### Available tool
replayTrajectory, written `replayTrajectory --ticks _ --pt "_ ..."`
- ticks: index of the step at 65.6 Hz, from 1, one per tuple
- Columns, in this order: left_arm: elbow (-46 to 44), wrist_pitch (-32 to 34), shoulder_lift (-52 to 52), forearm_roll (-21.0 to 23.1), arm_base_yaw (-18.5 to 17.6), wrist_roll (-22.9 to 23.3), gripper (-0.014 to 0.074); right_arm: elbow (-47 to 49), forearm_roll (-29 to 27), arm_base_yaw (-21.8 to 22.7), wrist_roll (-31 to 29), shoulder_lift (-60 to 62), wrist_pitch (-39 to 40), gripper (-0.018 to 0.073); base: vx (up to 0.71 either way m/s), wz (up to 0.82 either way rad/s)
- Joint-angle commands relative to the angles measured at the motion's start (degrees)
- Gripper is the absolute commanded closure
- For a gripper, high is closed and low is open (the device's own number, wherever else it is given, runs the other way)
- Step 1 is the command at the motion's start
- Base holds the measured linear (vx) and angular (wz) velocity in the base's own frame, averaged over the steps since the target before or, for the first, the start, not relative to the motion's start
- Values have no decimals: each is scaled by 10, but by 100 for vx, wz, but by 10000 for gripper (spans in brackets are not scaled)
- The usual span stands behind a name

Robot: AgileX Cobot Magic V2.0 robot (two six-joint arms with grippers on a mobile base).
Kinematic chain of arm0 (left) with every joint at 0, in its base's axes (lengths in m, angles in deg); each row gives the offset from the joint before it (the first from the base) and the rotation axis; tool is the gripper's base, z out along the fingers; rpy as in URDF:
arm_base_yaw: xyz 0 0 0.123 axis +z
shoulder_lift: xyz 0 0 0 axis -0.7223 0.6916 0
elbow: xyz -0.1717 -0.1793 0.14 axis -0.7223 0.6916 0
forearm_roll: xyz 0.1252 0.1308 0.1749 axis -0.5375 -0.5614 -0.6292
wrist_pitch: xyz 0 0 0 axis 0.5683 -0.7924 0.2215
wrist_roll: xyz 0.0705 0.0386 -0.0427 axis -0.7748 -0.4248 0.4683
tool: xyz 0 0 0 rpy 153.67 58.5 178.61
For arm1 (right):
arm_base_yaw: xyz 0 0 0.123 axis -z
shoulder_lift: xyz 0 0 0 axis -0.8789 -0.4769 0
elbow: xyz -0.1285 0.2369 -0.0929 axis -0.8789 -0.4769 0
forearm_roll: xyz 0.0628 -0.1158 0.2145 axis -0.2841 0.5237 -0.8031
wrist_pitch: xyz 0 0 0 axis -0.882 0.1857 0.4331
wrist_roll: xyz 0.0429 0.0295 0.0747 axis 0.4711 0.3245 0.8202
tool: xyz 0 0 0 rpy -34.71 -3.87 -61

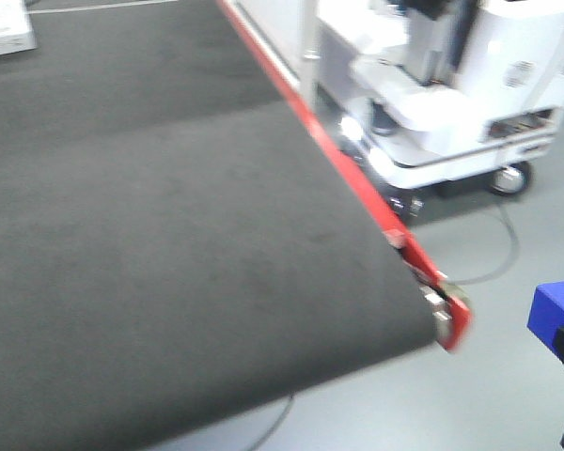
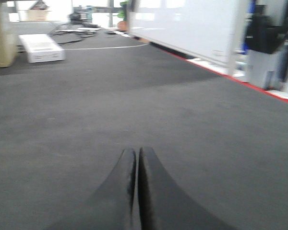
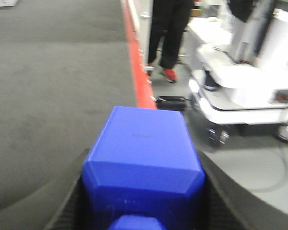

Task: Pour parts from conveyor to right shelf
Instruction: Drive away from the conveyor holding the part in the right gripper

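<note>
At 6 o'clock in your left wrist view, your left gripper (image 2: 136, 153) shows two matte black fingers (image 2: 117, 189), broad at the base and curving to narrow rounded tips. Your right gripper (image 3: 144, 163) has the same smooth black fingers (image 3: 62, 201) at 7 and 5 o'clock, blurred. The front view catches only a black sliver at 4 o'clock.

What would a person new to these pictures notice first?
Probably the bright blue cube, gripped in the right end effector, low at the right. Then the wide dark belt with its red edge fills the left, and a white wheeled machine stands on the floor beyond it.
</note>
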Motion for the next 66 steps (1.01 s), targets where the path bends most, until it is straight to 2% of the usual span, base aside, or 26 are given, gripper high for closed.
replayTrajectory --ticks 1,44,66 --pt "-11 45 9 5 -3 5 603 17 2 1 -5 -3 47 561 -28 -54" --pt "-11 45 9 5 -3 5 603 17 2 1 -5 -3 47 561 -32 -49" --pt "-11 45 9 5 -3 5 603 17 2 1 -5 -3 47 561 -28 -73"
